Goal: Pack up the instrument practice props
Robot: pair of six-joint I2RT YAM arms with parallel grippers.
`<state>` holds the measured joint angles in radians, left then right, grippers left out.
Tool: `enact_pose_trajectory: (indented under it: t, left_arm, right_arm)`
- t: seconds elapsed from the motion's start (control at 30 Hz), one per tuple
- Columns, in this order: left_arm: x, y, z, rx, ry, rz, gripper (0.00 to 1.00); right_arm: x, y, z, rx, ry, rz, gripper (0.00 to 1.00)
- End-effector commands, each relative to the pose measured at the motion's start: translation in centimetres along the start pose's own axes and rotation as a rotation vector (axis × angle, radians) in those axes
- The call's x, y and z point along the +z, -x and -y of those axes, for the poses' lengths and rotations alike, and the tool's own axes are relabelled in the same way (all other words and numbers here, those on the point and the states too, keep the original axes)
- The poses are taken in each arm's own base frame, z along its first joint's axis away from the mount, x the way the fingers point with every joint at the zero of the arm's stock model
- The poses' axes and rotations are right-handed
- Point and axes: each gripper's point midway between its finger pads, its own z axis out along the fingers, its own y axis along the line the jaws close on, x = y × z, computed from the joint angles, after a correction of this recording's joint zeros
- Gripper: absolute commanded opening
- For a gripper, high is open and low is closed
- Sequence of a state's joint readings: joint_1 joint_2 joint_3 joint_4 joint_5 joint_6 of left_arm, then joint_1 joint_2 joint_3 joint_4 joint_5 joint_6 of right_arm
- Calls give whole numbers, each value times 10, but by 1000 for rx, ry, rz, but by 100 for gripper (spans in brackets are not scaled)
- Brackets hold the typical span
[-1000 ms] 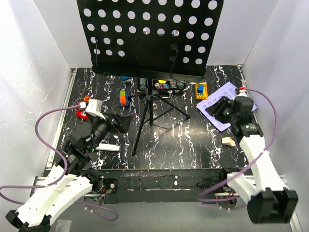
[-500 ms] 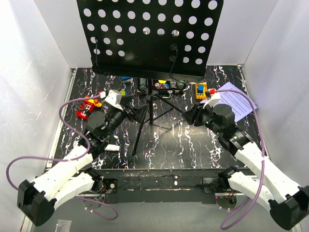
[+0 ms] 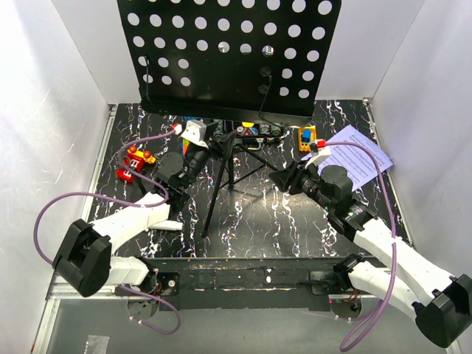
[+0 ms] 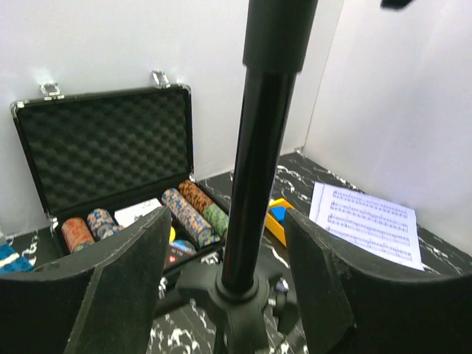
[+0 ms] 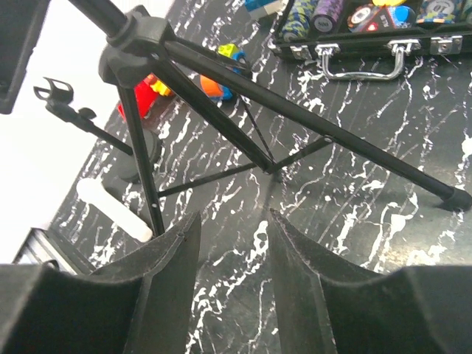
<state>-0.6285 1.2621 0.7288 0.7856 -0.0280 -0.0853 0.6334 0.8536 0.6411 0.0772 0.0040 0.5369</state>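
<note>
White walls box in a black marbled desk [image 3: 295,228]. The music stand [image 3: 228,51] stands upright at its middle, tripod legs spread. A second ago both arms were out toward the desk's sides; they have since swung in on the stand. The left gripper [image 4: 227,221] straddles the pole [image 4: 254,169] just above the leg hub, fingers apart and clear of it, though narrower than before. The right gripper [image 5: 232,221], apart and empty, faces the legs. The stand looks to be tackled first; the sheet music [image 3: 358,158] and white microphone [image 5: 114,210] lie loose on the desk.
</note>
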Motion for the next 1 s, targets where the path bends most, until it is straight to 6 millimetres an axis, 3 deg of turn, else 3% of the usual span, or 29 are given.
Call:
enact_pose_trajectory:
  t: [0.0,0.17,0.57,0.67,0.8,0.97]
  left_arm:
    - [19,42,-2,9,16,153,60]
    - [31,53,6,-1,-18,191,55]
    - [39,42,5,43,-24,182,25]
    - [37,40,8,46,-39,178,15]
    - [32,36,13,42,-71,164,1]
    - [28,32,15,36,-85,147,0]
  right_arm:
    - [4,30,-23,80,89,130,49]
    - [16,40,-30,113,103,143,49]
    - [37,49,-51,171,159,138,51]
    - [39,54,-56,202,170,152,57]
    - [49,59,-66,222,187,145,77]
    - [67,58,-80,222,202,107,86]
